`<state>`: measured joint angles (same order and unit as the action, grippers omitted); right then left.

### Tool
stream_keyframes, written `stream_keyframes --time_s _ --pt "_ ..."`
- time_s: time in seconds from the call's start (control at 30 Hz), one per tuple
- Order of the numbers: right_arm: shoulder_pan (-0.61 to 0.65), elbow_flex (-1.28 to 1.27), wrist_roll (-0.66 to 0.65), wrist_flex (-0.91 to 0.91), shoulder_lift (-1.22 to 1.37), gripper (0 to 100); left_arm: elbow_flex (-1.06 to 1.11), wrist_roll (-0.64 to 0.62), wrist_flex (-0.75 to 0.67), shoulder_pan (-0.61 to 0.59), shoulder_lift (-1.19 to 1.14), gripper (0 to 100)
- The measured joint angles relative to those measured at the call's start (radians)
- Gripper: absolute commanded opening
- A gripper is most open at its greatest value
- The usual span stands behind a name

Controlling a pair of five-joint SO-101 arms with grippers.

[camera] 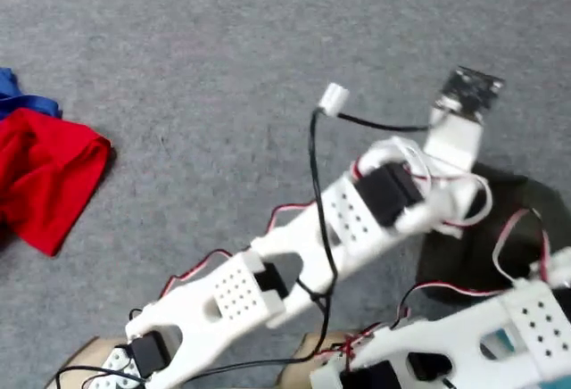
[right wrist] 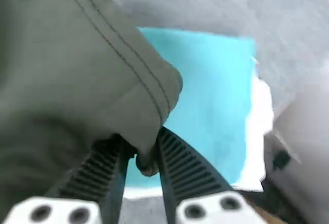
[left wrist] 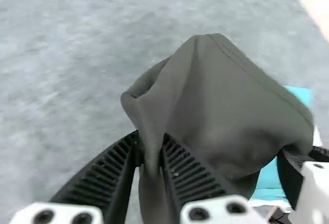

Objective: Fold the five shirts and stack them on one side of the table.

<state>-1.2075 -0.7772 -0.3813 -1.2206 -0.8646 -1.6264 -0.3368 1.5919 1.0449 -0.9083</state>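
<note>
A dark olive shirt (camera: 504, 233) is held up at the right of the grey table, partly under both white arms. My left gripper (left wrist: 150, 154) is shut on a raised fold of this shirt (left wrist: 226, 111). A hemmed edge of the same shirt (right wrist: 77, 64) is pinched in my shut right gripper (right wrist: 142, 158). Beneath it lies a folded cyan shirt (right wrist: 205, 95), of which a strip (left wrist: 300, 96) peeks out past the olive cloth. A red shirt (camera: 49, 175) lies crumpled at the far left, with a blue shirt (camera: 20, 96) just behind it.
The left arm (camera: 294, 264) crosses diagonally from the near edge toward the right, a black cable (camera: 314, 184) looping over it. The right arm (camera: 473, 335) sits at the near right corner. Bare grey table (camera: 223, 68) stretches across the middle and back.
</note>
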Motion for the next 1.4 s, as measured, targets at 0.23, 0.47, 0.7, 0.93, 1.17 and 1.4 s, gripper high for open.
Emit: stream_keyframes --time_s 0.23,0.47,0.7,0.93,1.17,1.4 --pt "-0.250 -0.003 0.000 0.135 0.000 0.4 0.031 -0.012 -0.183 0.055 -0.009 2" --pt "-0.365 -0.021 0.012 0.236 0.000 0.4 0.184 -0.071 -0.374 0.077 -0.058 2" --pt "-0.377 -0.080 0.012 0.296 -0.002 0.4 0.226 -0.072 -0.468 0.077 -0.097 2" --pt "-0.377 -0.087 0.012 0.302 -0.002 4.6 0.226 -0.072 -0.471 0.077 -0.097 6" --pt "-0.377 -0.140 0.005 0.331 -0.002 26.0 0.226 -0.072 -0.374 0.077 -0.097 20" --pt "-0.371 -0.161 -0.081 0.348 -0.002 30.9 0.226 -0.071 -0.316 0.077 -0.097 20"
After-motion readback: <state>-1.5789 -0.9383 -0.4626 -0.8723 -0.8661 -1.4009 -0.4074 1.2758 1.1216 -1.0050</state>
